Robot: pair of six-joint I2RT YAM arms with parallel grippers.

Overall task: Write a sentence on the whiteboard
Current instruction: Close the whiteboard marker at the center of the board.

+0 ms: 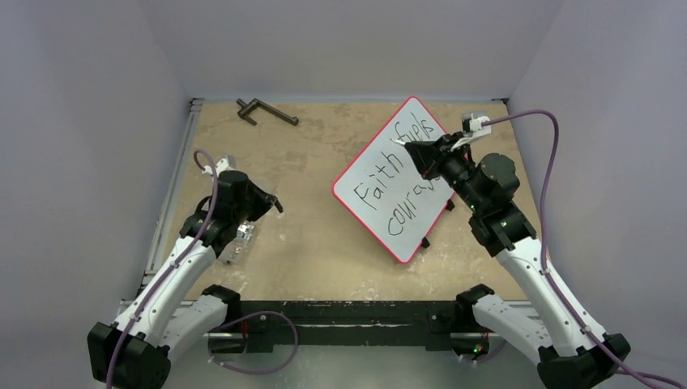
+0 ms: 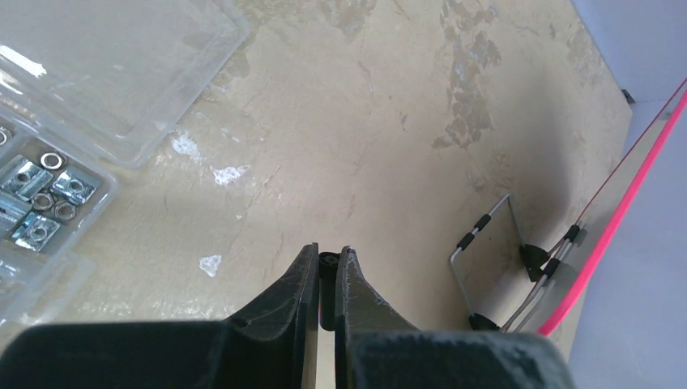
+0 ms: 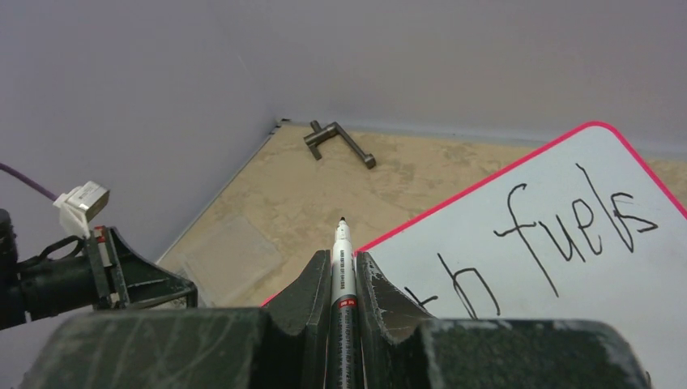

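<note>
Right pincer (image 3: 336, 261) is squeezed shut on a marker (image 3: 343, 279). It holds the pen low on its body, so the bare black tip sticks out in front and can reach the board first. The tip is not touching anything now; it points out past the red edge toward the tan table (image 1: 324, 243). Left pincer (image 2: 327, 253) is closed too. A tiny dark bit shows between its tips, and I cannot tell what that is. It hangs low over the left side of the table, well apart from the writing, likely so it does not get in the way. Just beside it lies a clear plastic box (image 2: 49, 190) with shiny nuts inside and its lid (image 2: 105, 65) flipped open. Further out, on the right half of the table, sits the whiteboard (image 1: 407, 243). It is turned cornerwise and rests on a wire stand (image 2: 482, 259) with little black feet, which seems to tip its face up for easy writing. On it is the sentence (image 1: 397, 190) in thin black letters, two lines: "Faith fuels" and then a word that starts "coura". The right arm hides the end of that word. My guess is the writing is done or nearly done. Way at the back, near the far wall, lies a dark metal handle (image 1: 267, 111), apart from everything else.
</note>
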